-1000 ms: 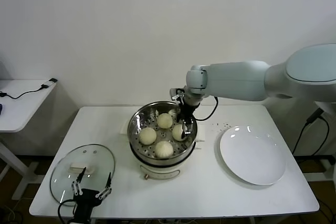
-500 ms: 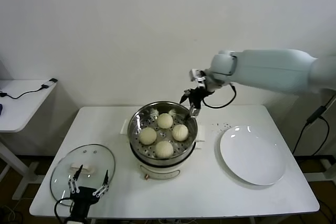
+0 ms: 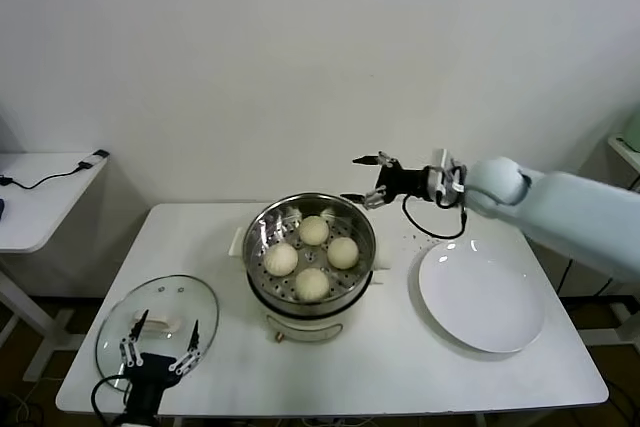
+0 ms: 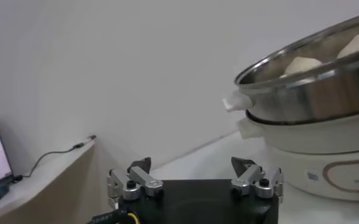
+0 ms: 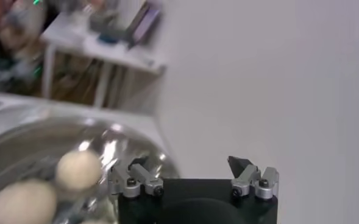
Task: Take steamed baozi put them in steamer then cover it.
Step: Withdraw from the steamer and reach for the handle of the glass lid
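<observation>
White counter [image 3: 400,347] bears lower-left cover [image 3: 160,322]; I'd centre left gripper's [image 3: 158,347] spread fingers on its handle, right gripper's [image 3: 372,179] released

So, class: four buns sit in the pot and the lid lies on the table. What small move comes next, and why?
Probably the left gripper, open by the cover, closes on its handle; all four baozi sit in the steamer, and the right gripper is open, off to the side.
</observation>
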Available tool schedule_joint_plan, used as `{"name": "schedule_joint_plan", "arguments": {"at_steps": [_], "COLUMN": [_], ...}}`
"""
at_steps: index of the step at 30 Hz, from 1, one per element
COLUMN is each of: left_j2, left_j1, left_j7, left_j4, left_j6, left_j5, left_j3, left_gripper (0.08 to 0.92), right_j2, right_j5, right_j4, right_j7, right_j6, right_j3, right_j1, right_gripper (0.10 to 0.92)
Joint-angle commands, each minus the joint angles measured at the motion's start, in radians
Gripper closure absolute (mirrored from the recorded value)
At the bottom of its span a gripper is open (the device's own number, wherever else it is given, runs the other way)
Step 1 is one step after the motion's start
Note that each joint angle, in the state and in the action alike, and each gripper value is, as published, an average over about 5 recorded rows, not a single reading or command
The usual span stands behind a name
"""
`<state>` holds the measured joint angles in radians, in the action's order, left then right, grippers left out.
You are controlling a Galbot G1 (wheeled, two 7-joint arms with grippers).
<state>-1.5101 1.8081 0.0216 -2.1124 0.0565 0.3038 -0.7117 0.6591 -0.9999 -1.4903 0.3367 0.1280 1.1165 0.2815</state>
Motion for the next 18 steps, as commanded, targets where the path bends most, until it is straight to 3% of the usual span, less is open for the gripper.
{"name": "schedule_joint_plan", "arguments": {"at_steps": [1, 9, 18], "left_j2": [-0.012, 0.001, 0.04], "left_j1": [0.003, -0.014, -0.075], "left_j7": [0.0, -0.004, -0.06], "left_j4": [-0.033, -0.051, 0.061], "left_j6": [0.0, -0.023, 0.112], "left_j5": [0.105, 0.363, 1.253], "left_j3": [-0.007, -0.043, -0.185], "left_gripper": [0.177, 0.177, 0.177], "right_j2": [-0.089, 0.122, 0.255], "right_j5": [0.099, 0.218, 0.327], "right_j4": [-0.16, -0.204, -0.172], "right_j7": [-0.237, -0.202, -0.143], "right_j6": [0.059, 0.019, 0.025], "right_j3": [-1.024, -1.432, -1.569], "right_j1": [-0.927, -1.332, -1.492], "right_gripper": [0.203, 0.203, 0.203]}}
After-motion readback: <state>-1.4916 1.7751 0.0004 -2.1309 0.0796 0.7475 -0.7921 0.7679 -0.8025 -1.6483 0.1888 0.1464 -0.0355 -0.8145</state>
